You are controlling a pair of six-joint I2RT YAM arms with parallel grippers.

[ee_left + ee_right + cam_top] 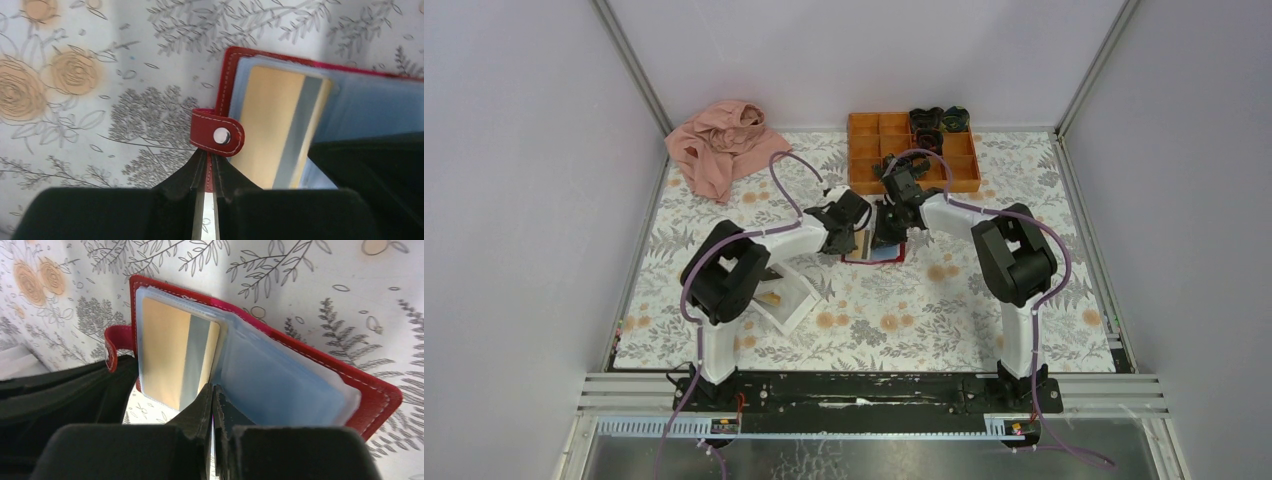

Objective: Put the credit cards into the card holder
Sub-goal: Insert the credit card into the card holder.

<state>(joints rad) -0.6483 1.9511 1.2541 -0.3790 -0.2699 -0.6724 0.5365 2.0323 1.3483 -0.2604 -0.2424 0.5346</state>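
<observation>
The card holder [876, 252], a dark-red bifold wallet, lies open on the floral table with its pale blue inside up. One golden-tan credit card [272, 125] sits in its left sleeve and also shows in the right wrist view [170, 355]. My left gripper [210, 167] is shut on the snap tab [218, 134] at the wallet's left edge. My right gripper [213, 396] is shut on nothing, over the inside of the card holder [370, 390] by the card's right edge. Another tan card [769, 297] lies in the white tray.
The white tray [796, 305] sits near the left arm's elbow. An orange compartment box [864, 150] stands at the back, with dark items [939, 120] in it. A pink cloth [719, 145] lies at the back left.
</observation>
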